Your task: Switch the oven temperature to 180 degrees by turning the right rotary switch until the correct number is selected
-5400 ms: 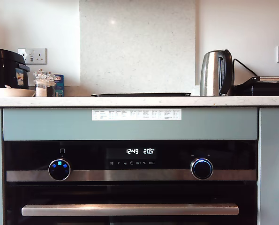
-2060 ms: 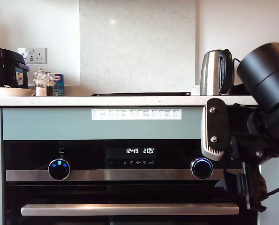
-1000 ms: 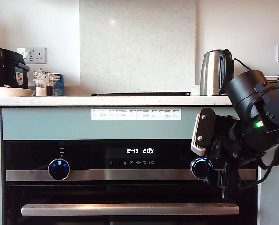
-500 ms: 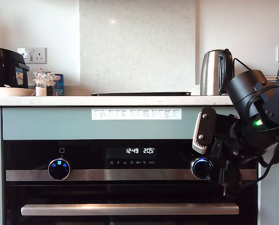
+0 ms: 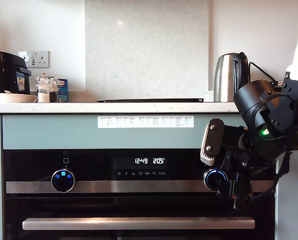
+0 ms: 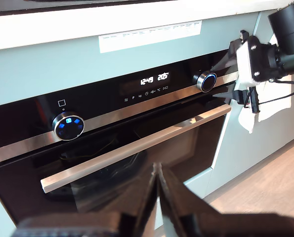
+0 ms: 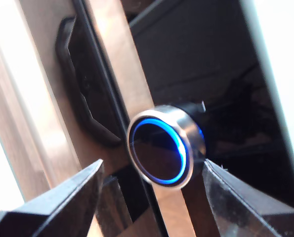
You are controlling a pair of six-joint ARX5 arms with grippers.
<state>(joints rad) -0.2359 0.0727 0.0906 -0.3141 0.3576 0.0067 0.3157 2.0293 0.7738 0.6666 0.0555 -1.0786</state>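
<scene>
Oven (image 5: 138,200) display (image 5: 150,161) reads 205. Right rotary switch (image 5: 212,179) sits at the exterior view's right on the steel strip; our second gripper (image 7: 151,197) spread apart around it, not touching. Our first gripper (image 6: 158,197) pressed together, well apart.

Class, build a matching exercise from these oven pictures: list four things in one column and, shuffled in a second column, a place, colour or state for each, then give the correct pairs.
Things:
1. right rotary switch
2. knob with blue icon squares
3. kettle
4. my first gripper

Descriptions:
A. on the worktop, toward the exterior view's right
B. shut, away from the oven
C. between the open jaws of my second gripper
D. on the steel strip, toward the exterior view's left

Pairs: 1-C, 2-D, 3-A, 4-B
</scene>
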